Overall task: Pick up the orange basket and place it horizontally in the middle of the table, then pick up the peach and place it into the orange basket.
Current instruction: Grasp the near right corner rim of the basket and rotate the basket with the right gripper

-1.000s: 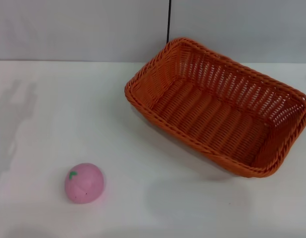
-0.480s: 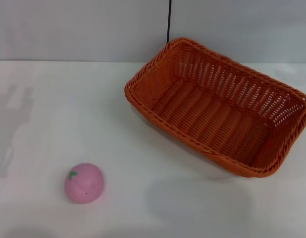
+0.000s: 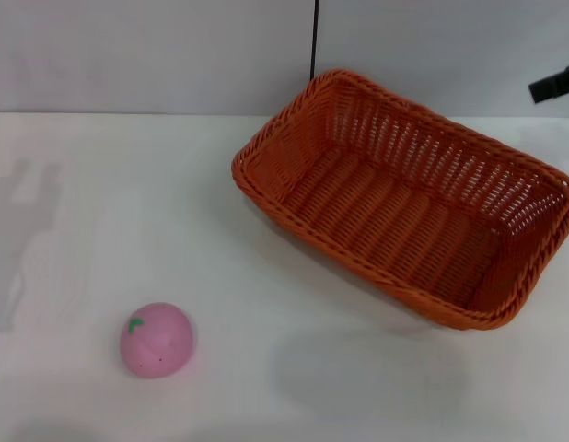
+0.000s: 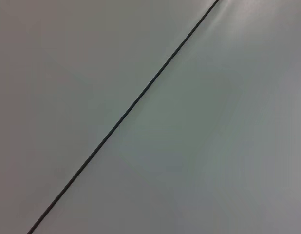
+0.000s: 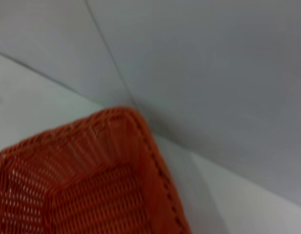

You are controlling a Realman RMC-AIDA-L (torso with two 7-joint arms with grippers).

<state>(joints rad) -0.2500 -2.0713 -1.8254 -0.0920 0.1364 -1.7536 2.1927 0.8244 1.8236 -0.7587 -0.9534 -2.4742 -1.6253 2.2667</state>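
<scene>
The orange basket [image 3: 395, 221] stands at the right back of the white table [image 3: 266, 378], turned at an angle, with nothing inside. The pink peach [image 3: 156, 339] lies alone at the front left, well apart from the basket. A dark part of my right gripper [image 3: 553, 85] shows at the right edge, above and behind the basket's far right corner, not touching it. In the right wrist view one corner of the basket [image 5: 92, 195] lies close below. My left gripper is out of view; its wrist view shows only wall.
A grey wall [image 3: 156, 55] with a dark vertical seam [image 3: 314, 41] runs behind the table. Arm shadows fall on the table's left side [image 3: 31, 212].
The dark part of my right gripper has come into view at the right edge. The shadows at the left have shifted slightly. Basket and peach have not moved.
</scene>
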